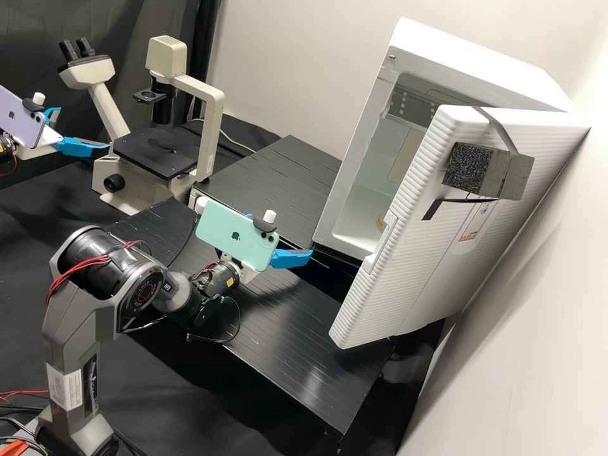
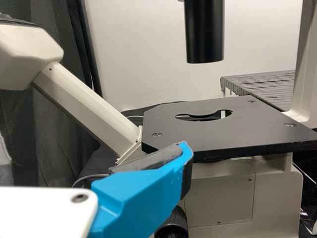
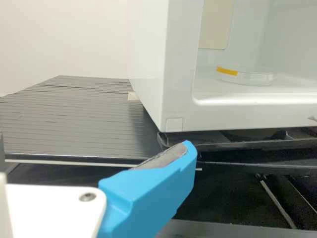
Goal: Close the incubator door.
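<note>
The white incubator point(image 1: 354, 190) has its ribbed door point(image 1: 405, 253) swung open toward the bench's front, with a handle recess on the free edge. Its open chamber and lower front corner also appear in the right wrist view, where the incubator body point(image 3: 178, 74) stands beyond one blue finger. My right gripper point(image 1: 291, 234) is open, left of the door and apart from it; in its wrist view the gripper point(image 3: 158, 183) holds nothing. Far left, my left gripper point(image 1: 84, 128) stands open beside the microscope; the left wrist view shows the gripper point(image 2: 148, 193) in front of the microscope stage.
A microscope point(image 1: 158, 149) stands at the back left. Slatted black platforms point(image 1: 297, 323) lie under the right arm and beside the incubator. A dark foam block point(image 1: 468, 168) is strapped to the door. The wall point(image 1: 506, 354) is close behind the door. A round dish point(image 3: 252, 78) lies inside the chamber.
</note>
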{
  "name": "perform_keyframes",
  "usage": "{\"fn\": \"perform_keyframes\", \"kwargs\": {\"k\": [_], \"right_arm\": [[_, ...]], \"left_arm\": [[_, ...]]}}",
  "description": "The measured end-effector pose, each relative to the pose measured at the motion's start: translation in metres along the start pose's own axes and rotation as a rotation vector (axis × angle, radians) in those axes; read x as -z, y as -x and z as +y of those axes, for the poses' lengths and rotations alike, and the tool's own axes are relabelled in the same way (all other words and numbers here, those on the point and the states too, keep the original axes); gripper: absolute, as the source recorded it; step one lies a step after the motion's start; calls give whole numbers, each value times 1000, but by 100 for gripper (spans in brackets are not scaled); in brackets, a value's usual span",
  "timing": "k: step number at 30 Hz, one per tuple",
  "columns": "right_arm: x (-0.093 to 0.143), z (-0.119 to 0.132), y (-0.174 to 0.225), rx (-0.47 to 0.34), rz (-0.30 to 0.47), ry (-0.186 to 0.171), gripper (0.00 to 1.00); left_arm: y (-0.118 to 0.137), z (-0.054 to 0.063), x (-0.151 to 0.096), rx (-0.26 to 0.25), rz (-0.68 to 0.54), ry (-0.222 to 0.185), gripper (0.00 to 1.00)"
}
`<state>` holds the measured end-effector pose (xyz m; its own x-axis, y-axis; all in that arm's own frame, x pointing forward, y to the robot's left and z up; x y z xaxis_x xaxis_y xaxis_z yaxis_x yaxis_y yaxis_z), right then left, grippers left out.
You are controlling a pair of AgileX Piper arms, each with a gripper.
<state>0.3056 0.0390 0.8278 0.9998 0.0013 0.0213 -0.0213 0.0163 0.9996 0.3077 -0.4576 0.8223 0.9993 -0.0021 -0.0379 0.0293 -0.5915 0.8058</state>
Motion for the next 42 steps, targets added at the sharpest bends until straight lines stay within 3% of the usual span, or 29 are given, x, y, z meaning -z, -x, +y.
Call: {"fn": "perform_keyframes", "kwargs": {"k": [14,20,27,30,35,42], "right_arm": [[1,2,15,-9,5,0,100],[16,23,56,-137,107,-2,100],[41,46,105,-317,290,34,100],[43,53,115,-359,304,38,100],[34,63,122,-440,236,87,100],[11,83,128,-580,76,83,100]], "left_arm": [[0,0,0,0,0,0,100],[0,0,0,0,0,0,100],[0,0,0,0,0,0,100],[0,0,0,0,0,0,100],[0,0,0,0,0,0,100],[0,0,0,0,0,0,100]]}}
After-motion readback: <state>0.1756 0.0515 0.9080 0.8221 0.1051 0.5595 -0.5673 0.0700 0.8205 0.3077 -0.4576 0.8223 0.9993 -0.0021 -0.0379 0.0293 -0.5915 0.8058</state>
